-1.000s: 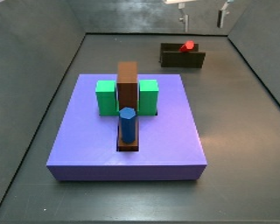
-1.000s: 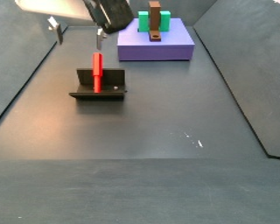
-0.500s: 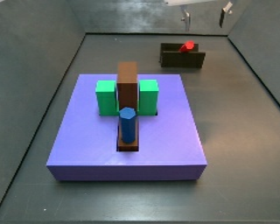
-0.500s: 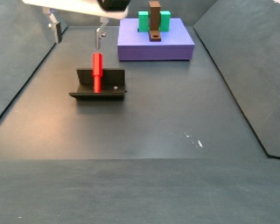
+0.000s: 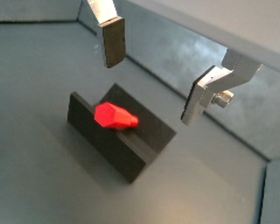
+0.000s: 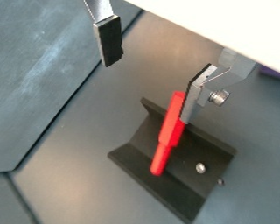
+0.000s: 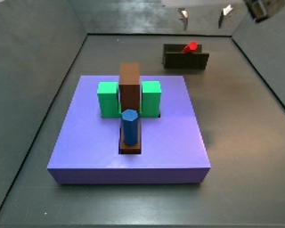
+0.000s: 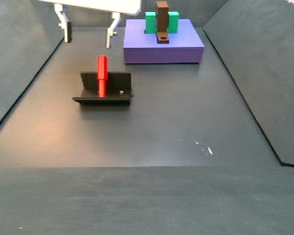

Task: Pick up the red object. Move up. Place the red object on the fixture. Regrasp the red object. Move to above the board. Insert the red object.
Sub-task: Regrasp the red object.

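The red object (image 8: 102,75) is a slim peg leaning at a slant in the fixture (image 8: 113,95), a small dark bracket on the floor. Both wrist views look down on the red object (image 5: 115,116) (image 6: 168,133) in the fixture (image 5: 149,150) (image 6: 189,175). My gripper (image 8: 88,35) (image 7: 205,15) hangs open well above the red object, with nothing between its fingers (image 5: 111,44) (image 6: 108,42). The board (image 7: 145,141) (image 8: 175,50) is a purple slab lying apart from the fixture.
On the board stand two green blocks (image 7: 108,98), a tall brown upright block (image 7: 129,86) and a blue peg (image 7: 129,126). Grey walls enclose the dark floor (image 8: 175,138) on both long sides.
The gripper has moved slightly sideways above the fixture, still open. The red object has stayed leaning in the fixture.
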